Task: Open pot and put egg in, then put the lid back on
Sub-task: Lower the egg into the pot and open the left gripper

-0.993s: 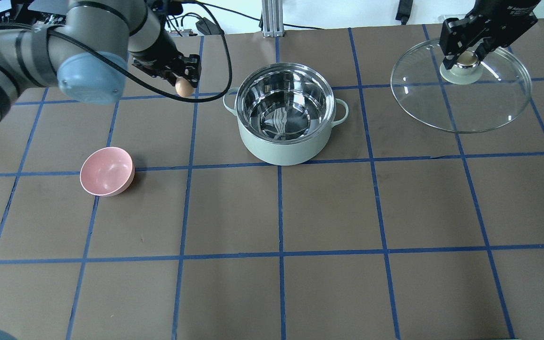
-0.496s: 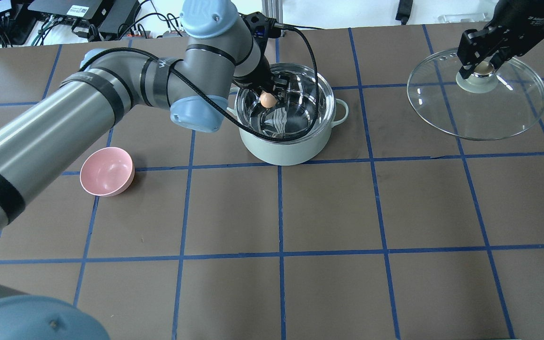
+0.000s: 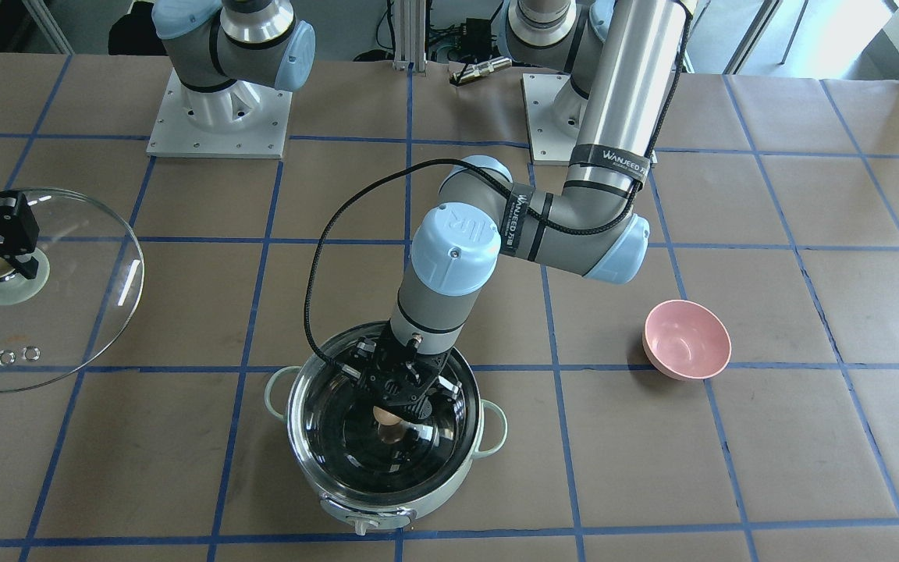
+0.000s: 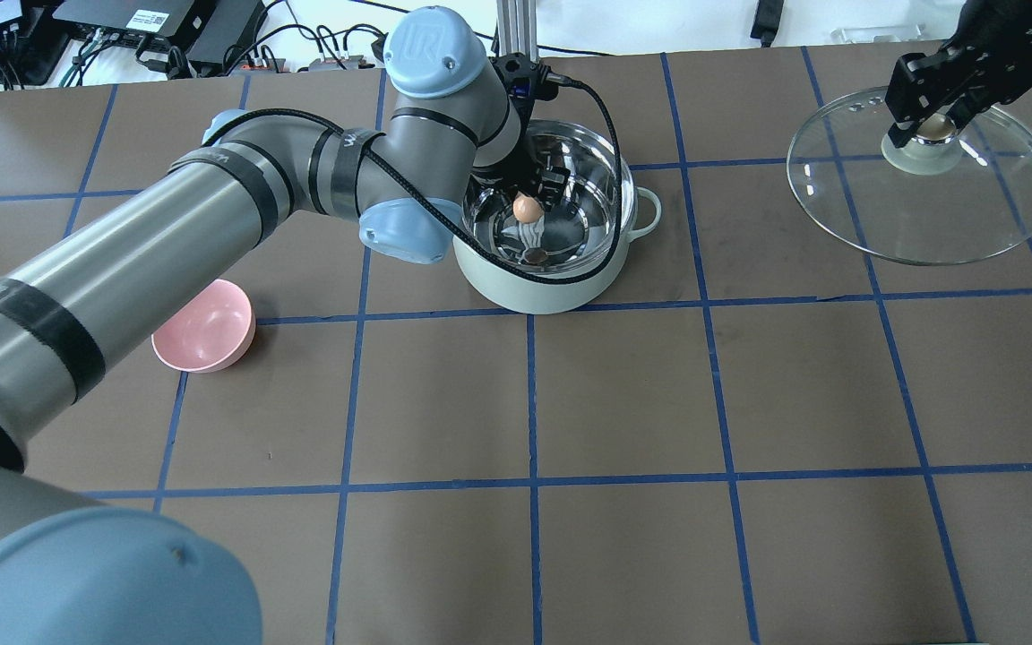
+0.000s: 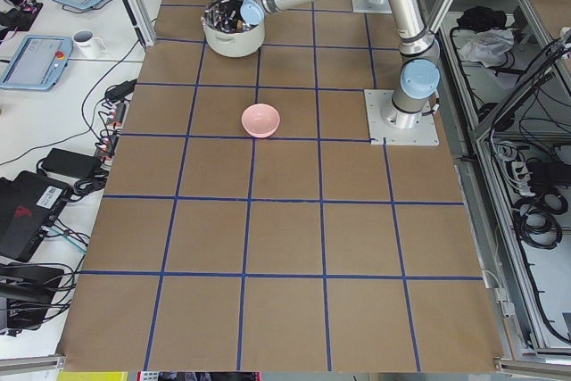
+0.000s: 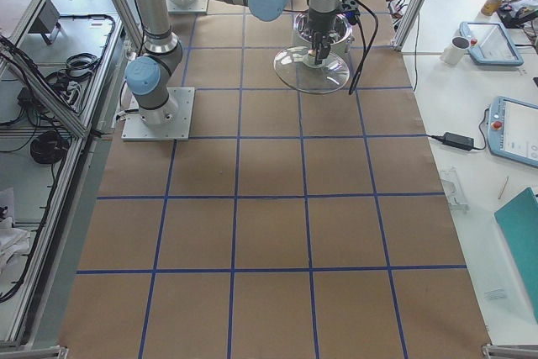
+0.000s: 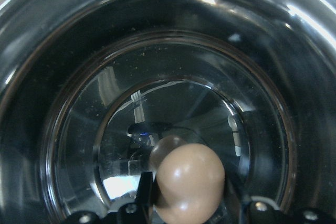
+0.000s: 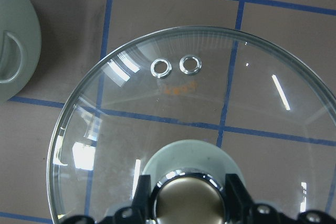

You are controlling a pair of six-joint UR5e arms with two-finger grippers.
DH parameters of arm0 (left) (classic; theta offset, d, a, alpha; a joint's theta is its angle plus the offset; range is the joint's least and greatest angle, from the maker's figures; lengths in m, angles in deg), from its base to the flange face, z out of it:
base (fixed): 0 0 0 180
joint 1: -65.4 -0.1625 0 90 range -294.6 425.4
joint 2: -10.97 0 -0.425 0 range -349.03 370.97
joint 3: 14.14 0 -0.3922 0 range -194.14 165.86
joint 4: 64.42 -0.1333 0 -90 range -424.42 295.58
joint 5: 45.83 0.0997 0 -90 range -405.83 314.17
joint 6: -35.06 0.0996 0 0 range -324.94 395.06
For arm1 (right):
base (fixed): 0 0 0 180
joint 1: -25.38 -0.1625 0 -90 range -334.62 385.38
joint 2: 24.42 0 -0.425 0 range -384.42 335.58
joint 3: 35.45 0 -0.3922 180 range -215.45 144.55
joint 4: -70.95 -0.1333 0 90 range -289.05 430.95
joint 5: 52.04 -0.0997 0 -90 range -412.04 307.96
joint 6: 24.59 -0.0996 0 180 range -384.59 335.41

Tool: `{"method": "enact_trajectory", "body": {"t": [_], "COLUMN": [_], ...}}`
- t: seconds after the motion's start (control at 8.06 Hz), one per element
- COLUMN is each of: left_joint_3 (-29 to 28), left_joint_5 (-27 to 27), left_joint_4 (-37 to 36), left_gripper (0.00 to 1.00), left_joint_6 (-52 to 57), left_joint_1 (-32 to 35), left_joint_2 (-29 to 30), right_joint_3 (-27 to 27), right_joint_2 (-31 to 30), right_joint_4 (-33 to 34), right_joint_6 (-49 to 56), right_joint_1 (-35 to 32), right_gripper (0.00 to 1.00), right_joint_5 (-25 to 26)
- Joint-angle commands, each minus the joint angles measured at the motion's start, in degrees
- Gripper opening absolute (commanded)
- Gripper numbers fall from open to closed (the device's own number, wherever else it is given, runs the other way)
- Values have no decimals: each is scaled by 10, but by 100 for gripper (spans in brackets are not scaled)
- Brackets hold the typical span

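Observation:
The mint-green pot (image 4: 541,279) stands open at the table's back centre; it also shows in the front view (image 3: 305,460). My left gripper (image 4: 528,202) is shut on the tan egg (image 4: 528,209) and holds it inside the pot, above the steel bottom (image 7: 173,103). The egg (image 7: 189,182) sits between the fingers in the left wrist view and also shows in the front view (image 3: 388,417). My right gripper (image 4: 931,125) is shut on the beige knob (image 8: 188,200) of the glass lid (image 4: 919,215), held to the right of the pot.
A small pink bowl (image 4: 202,324) sits on the table left of the pot, also in the front view (image 3: 687,339). The left arm's cable (image 4: 570,269) drapes over the pot's rim. Brown paper with blue tape lines covers the table.
My left arm has carried the egg from left of the pot to over it and down inside. My right gripper has drifted right with the lid.

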Motion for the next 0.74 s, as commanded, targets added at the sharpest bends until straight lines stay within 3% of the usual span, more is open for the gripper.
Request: {"method": "enact_trajectory", "body": {"t": [0.0, 0.12, 0.25, 0.37, 0.5, 0.62], "left_joint_3": [-1, -1, -1, -1, -1, -1], "left_joint_5": [1, 0, 0, -2, -4, -7], "left_joint_4": [-1, -3, -4, -4, -3, -2], "left_gripper": [28, 61, 66, 87, 100, 100], "left_joint_6": [-6, -8, -17, -36, -47, -57], "left_joint_1": [1, 1, 1, 1, 1, 3], "left_joint_2": [21, 21, 21, 18, 14, 6], "right_joint_3": [1, -3, -5, -6, -4, -4], "right_joint_2": [-1, -2, -2, -3, -3, -3], "right_joint_4": [1, 0, 0, 4, 5, 5], "right_joint_6": [1, 0, -1, -9, -10, -9], "right_joint_1": [3, 3, 3, 3, 3, 2], "right_gripper": [0, 0, 0, 0, 0, 0], "right_joint_5": [-3, -3, -4, -31, -34, -34]}}
